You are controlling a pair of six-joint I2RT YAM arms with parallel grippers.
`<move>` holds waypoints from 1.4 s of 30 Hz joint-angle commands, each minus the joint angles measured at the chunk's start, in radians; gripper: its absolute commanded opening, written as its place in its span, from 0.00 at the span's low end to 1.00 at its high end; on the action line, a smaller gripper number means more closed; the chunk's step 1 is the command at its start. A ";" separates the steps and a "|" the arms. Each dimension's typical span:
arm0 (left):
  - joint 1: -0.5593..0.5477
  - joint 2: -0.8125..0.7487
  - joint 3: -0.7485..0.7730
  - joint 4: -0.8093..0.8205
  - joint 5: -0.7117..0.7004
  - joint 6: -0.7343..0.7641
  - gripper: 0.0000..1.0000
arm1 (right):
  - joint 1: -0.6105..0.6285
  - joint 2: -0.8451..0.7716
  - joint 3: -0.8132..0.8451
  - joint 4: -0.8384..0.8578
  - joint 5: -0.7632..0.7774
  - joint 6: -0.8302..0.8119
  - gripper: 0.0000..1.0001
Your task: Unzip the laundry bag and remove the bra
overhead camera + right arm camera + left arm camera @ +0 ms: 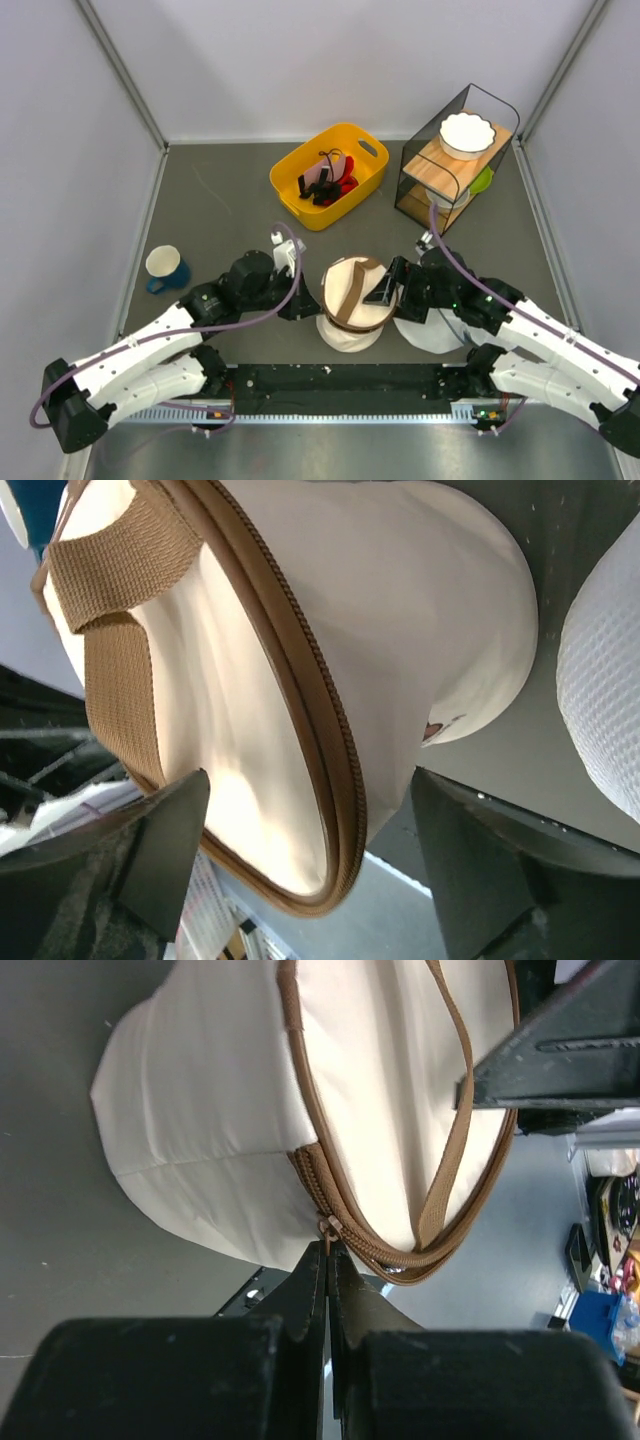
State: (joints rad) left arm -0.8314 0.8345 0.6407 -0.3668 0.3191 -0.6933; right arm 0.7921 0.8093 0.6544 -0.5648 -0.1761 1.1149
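The cream laundry bag (355, 290) stands upright mid-table, brown strap across its lid. In the left wrist view its brown zipper band (330, 1175) curves round the lid. My left gripper (328, 1250) is shut on the small brown zipper pull (329, 1228) at the bag's lower rim, and it sits at the bag's left side (303, 302). My right gripper (310, 815) is open, its fingers (165, 830) standing either side of the zipped rim (335, 770) without touching it. A brown logo (433, 730) shows on the bag wall. The bra is hidden.
White mesh pouches lie right of the bag (432, 335), (610, 700). A yellow bin (330, 175) of black and red items stands behind. A wire shelf (455, 165) with a white bowl is at the back right, and a blue cup (166, 268) at the left.
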 commanded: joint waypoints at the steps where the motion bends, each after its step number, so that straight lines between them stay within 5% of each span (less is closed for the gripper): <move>1: -0.066 0.014 -0.003 0.046 -0.040 -0.037 0.00 | 0.039 0.031 0.008 0.093 0.078 0.071 0.72; 4: -0.109 0.018 -0.006 0.051 -0.060 -0.048 0.00 | 0.039 0.063 -0.004 0.170 0.087 0.060 0.31; 5: -0.115 0.015 -0.006 0.045 -0.069 -0.046 0.00 | 0.038 0.077 0.010 0.171 0.096 0.043 0.00; 6: -0.117 0.005 -0.003 0.028 -0.078 -0.040 0.00 | 0.021 0.114 0.022 0.171 0.083 -0.027 0.00; 12: -0.115 -0.060 0.039 -0.061 -0.213 0.046 0.00 | -0.126 0.246 0.137 0.131 -0.161 -0.369 0.00; 18: -0.107 -0.069 0.079 -0.135 -0.365 0.129 0.00 | -0.145 0.329 0.251 -0.016 -0.175 -0.616 0.00; 33: -0.086 0.117 0.204 -0.069 -0.411 0.288 0.00 | -0.146 0.317 0.266 -0.075 -0.161 -0.718 0.00; 34: -0.086 0.117 0.212 -0.070 -0.405 0.293 0.02 | -0.146 0.318 0.261 -0.069 -0.163 -0.699 0.00; 37: -0.086 0.117 0.263 -0.118 -0.391 0.302 0.35 | -0.145 0.317 0.252 -0.026 -0.168 -0.620 0.00; 40: -0.086 0.098 0.309 -0.142 -0.371 0.304 0.60 | -0.146 0.303 0.258 -0.021 -0.131 -0.578 0.61; 42: -0.086 0.094 0.339 -0.161 -0.371 0.296 0.70 | -0.145 0.260 0.263 -0.032 -0.044 -0.544 0.71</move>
State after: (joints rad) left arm -0.9211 0.9577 0.8974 -0.5102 -0.0422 -0.4110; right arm 0.6514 1.1374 0.9085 -0.5865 -0.3260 0.5041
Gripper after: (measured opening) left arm 0.619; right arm 0.605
